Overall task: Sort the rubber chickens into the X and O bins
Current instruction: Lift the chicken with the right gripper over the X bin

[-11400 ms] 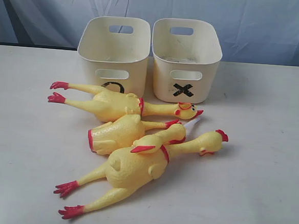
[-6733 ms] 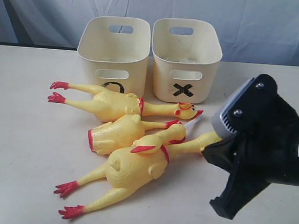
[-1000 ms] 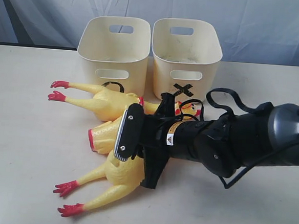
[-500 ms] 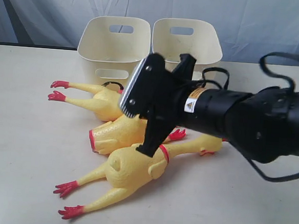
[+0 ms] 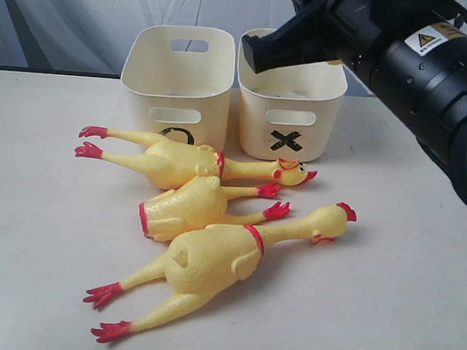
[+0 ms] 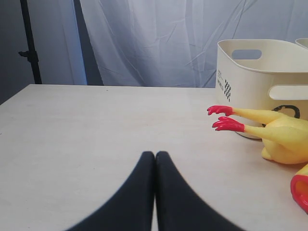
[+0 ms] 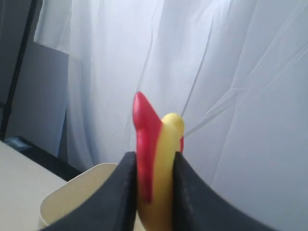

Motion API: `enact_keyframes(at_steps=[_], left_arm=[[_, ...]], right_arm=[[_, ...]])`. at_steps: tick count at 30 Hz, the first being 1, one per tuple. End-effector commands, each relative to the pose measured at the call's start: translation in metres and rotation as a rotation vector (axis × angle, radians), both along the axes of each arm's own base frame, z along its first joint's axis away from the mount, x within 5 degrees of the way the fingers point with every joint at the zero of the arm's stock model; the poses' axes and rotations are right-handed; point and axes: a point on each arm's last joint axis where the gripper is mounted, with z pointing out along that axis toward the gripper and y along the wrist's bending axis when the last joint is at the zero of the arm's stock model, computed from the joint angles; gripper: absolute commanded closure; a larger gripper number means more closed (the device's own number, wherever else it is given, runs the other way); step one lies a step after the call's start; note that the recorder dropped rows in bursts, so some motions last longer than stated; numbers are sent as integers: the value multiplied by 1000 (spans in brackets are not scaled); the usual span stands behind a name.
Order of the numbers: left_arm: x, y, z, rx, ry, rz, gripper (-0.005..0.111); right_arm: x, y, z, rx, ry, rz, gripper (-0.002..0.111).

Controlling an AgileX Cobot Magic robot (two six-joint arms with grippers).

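Gripping a small rubber chicken [image 7: 166, 139] between narrow jaws, your right gripper [image 7: 154, 159] hangs high over the desk, short of the bins — the toy's long axis runs along the fingers and pokes out past their tips. The coming move turns on what lies underneath. In the exterior view the gripper's dark tip overlaps the rear rim of the X bin [image 5: 313, 132], on the side nearest the O bin [image 5: 142, 104], which stands just beside it toward the left edge. A release here would probably fall short of the X bin (the toy is hidden behind the arm in that view, so you cannot check how far it is from the opening). The right wrist view shows a cream bin rim [image 7: 72, 197] below the jaws; which bin it belongs to I cannot tell.

Three more lie mid-desk in front of the bins, long axes roughly left to right: the rear large chicken [image 5: 174, 161], the second small chicken [image 5: 179, 211] and the front large chicken [image 5: 212, 258]. Your left gripper [image 6: 155, 161] sits low near the left edge, fingers pressed together on nothing — the rear large chicken's red feet point its way, so that arm is the nearer one for it.
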Motion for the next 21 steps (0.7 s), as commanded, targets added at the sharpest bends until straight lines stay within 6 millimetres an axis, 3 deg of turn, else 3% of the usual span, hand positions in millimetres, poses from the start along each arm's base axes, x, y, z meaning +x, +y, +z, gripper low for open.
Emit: enact_keyframes(at_steps=[1,12,21], left_arm=[[0,0,-1,4,-6,4,107],[0,0,-1,6,-6,4,107],[0,0,-1,6,-6,4,107]], right_arm=[[11,6,-2,54,-35,-38,109],[70,41,-16,113,-26,-91,109],[115,48,-26,212,16,-135,109]])
